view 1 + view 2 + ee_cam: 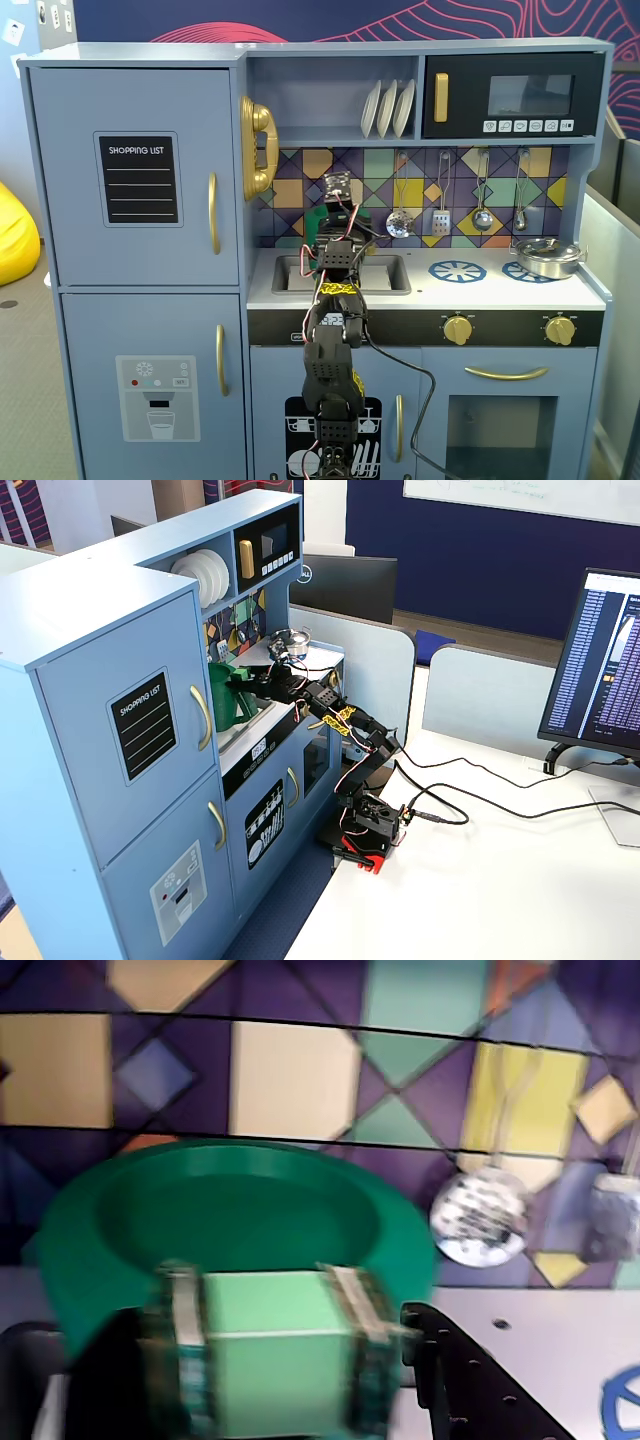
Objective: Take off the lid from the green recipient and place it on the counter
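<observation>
Gripper (275, 1360) is right at the front rim of the green recipient (224, 695), which stands in the sink basin at the left end of the counter (500, 290). In the wrist view the lid (240, 1210) fills the middle: a green disc with a recessed centre, seated on top. A pale green block with ribbed strips either side sits dead centre below the rim. I read it as the lid's tab or the container's front strip, between the jaws, but it's blurred.

Jaw state: can't tell. The black finger (470, 1380) sits just right of that block, looks close to touching, and the other side is hidden in the dark lower left. Could be pinched, could be a narrow gap. Neither fixed view resolves it, since the arm covers the gripper.

Risks as I see them:
- If the grip is only on the tab edge, the lid may pop out sideways on lift.
- If the lid is snapped on tight, pulling up may drag or tip the whole container out of the sink, since nothing holds it down.
- The backsplash is close behind, with the hanging utensils (440, 205) off to the right, so a big upward swing could clip something.
- The silver pot (545, 257) is at the far right; the lid should go on bare counter between the sink and that pot.
</observation>
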